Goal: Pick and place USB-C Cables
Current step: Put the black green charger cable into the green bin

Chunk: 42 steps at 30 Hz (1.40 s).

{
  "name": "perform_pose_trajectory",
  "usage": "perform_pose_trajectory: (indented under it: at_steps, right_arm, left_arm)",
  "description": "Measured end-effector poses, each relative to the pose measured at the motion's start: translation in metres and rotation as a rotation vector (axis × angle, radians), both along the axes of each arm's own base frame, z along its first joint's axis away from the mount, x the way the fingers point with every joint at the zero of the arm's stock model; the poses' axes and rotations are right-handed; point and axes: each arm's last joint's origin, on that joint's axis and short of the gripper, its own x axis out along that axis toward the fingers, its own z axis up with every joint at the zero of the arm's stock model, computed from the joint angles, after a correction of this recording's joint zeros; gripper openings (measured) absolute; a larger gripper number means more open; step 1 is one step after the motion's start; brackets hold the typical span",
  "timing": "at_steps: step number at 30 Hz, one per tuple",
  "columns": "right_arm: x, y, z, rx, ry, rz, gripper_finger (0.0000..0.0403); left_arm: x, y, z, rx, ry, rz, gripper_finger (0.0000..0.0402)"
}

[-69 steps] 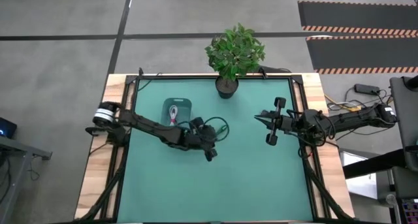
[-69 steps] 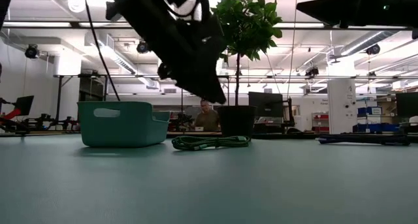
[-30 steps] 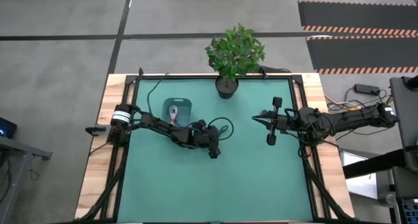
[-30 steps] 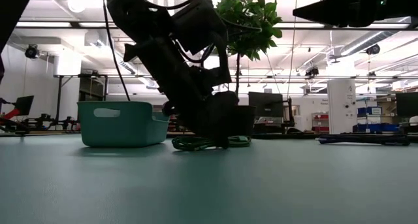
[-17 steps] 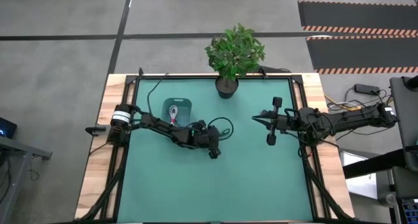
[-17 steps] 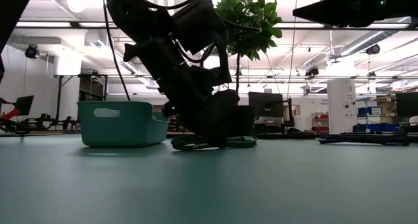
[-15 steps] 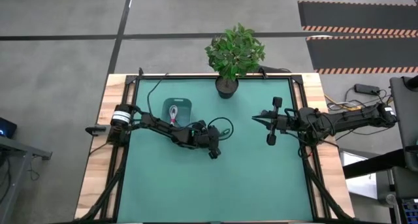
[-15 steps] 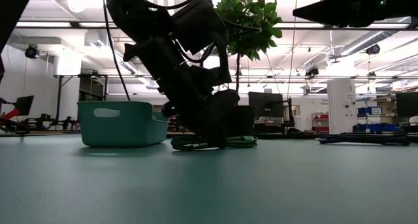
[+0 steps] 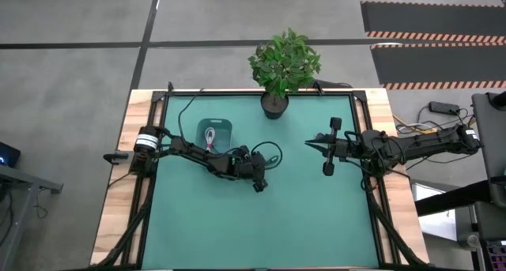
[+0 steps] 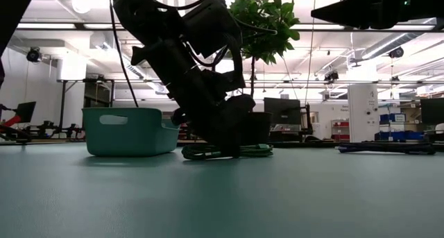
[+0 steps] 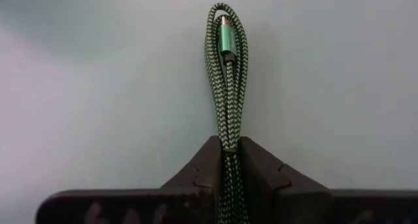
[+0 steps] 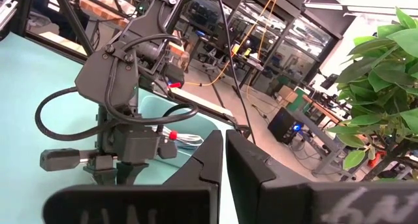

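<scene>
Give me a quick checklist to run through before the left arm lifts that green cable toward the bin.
1. Left hand closed on the green cable: ok, fingers pinch the bundle.
2. Cable still bundled: ok, the loop lies flat on the mat.
3. Grip centred on the bundle: ok, the bundle sits centred between the fingers.
4. Teal bin upright: ok, with a white cable already inside.
5. Right hand clear of the path: ok, it is held above the right side of the table.
</scene>
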Motion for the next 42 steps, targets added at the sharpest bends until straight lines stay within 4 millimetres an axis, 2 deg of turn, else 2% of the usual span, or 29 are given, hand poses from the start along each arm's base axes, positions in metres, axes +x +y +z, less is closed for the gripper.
perform_pose_trajectory:
  at_steps: [21,28,30,37,42]
  right_arm:
    - [0.000,0.000,0.000,0.000,0.002,0.000,0.0011]
    - [0.000,0.000,-0.001,0.000,0.006,0.000,0.0011]
    - [0.000,0.000,-0.001,0.000,0.006,0.000,0.0011]
    - [0.000,0.000,-0.001,0.000,0.010,0.000,0.0011]
    - [0.000,0.000,-0.001,0.000,0.009,0.000,0.0011]
  left_arm:
    - [-0.002,-0.005,0.003,0.033,-0.007,0.006,0.0017]
    - [-0.005,-0.019,0.032,0.103,-0.085,-0.035,0.0017]
    - [-0.006,-0.023,0.046,0.126,-0.135,-0.063,0.0017]
    - [-0.012,-0.033,0.085,0.226,-0.362,-0.158,0.0017]
    - [-0.026,-0.034,0.098,0.298,-0.534,-0.197,0.0017]
